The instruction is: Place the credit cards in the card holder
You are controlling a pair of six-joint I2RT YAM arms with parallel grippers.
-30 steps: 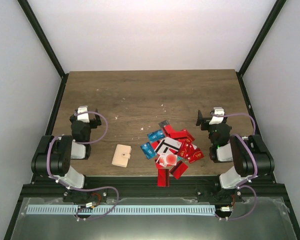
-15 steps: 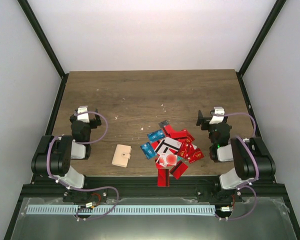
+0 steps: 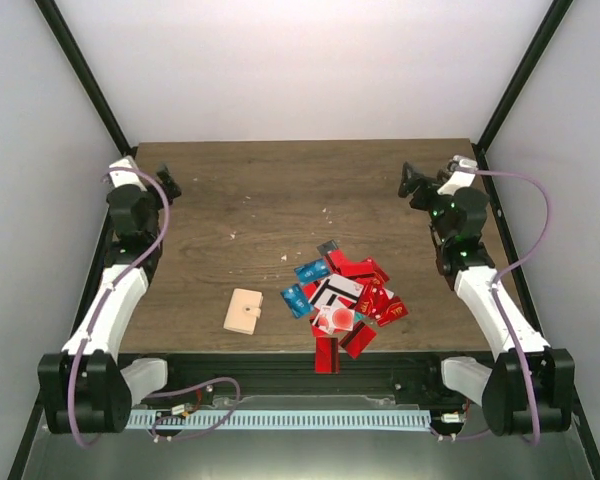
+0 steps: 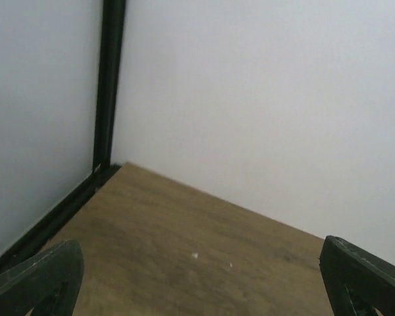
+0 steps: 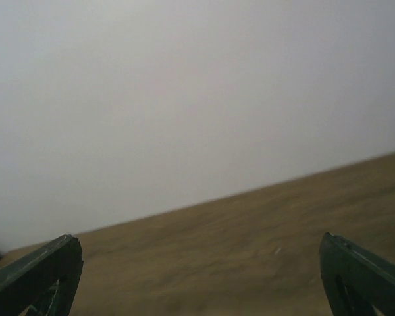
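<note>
While both arms stood stretched toward the far half of the table (image 3: 280, 185), nothing was gripped. My read: pre-approach stage, no card picked, holder not yet opened.

Left gripper (image 3: 163, 186) hung by the far-left edge, jaws spread wide, empty. Right gripper (image 3: 412, 186) hung near the far-right side, jaws likewise spread wide, empty.

Credit cards (image 3: 345, 298) lay in a loose overlapping heap near the front edge, right of centre. They were mostly red, with some blue and a few white. Card holder (image 3: 243, 311) lay flat just left of the heap, not touching it, and appeared folded shut. Both grippers were well apart from both.

Next move, as I judged it: bring both arms back toward the front. The left was the closer one to pin or open the holder, and the right to work a single card off the heap. The cards were thin, flat and stacked, so getting a finger under one edge looked like the hard part. An outlying card seemed the better pick.

Only the top view showed the cards, the holder and both arm poses. Neither wrist camera had any task item in frame. The left wrist view showed dark fingertips (image 4: 36, 276) at the bottom corners, bare wood and the enclosure's corner post. The right wrist view showed its own fingertips (image 5: 39, 273), blurred wood and white wall. Those views did confirm the gaps between the fingers held nothing.
</note>
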